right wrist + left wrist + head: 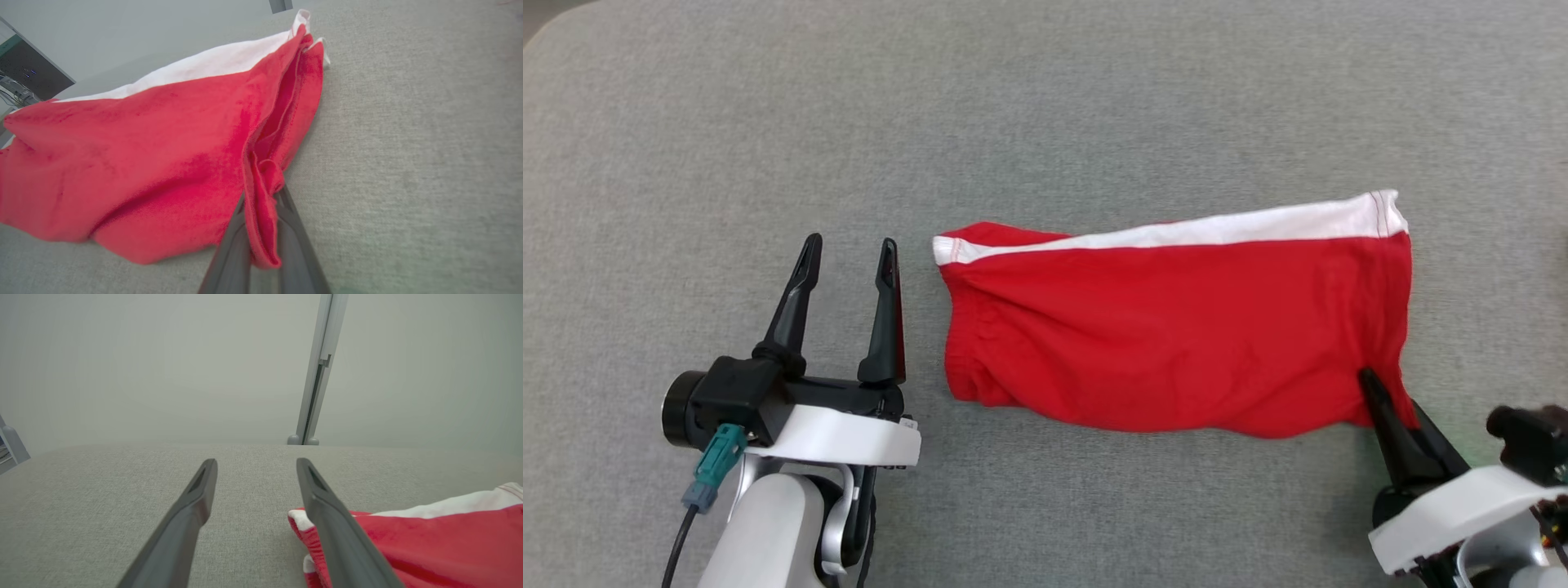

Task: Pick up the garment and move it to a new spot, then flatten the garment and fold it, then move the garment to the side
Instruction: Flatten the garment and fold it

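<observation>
The garment point(1176, 327) is red with a white band along its far edge, folded into a long strip on the grey cloth surface point(1045, 106). My right gripper point(1376, 390) is shut on the garment's near right corner. In the right wrist view a pinched fold of red cloth point(263, 204) runs between the two fingers of the right gripper point(263, 196). My left gripper point(849, 245) stands open just left of the garment's left end, touching nothing. In the left wrist view the left gripper point(256, 463) is open, with the garment point(429, 539) lying beside its right finger.
Grey cloth surface point(102, 498) stretches around the garment on all sides. A pale upright post point(318, 371) stands beyond the far edge in the left wrist view. A dark screen or shelf point(28, 69) is visible at the far left of the right wrist view.
</observation>
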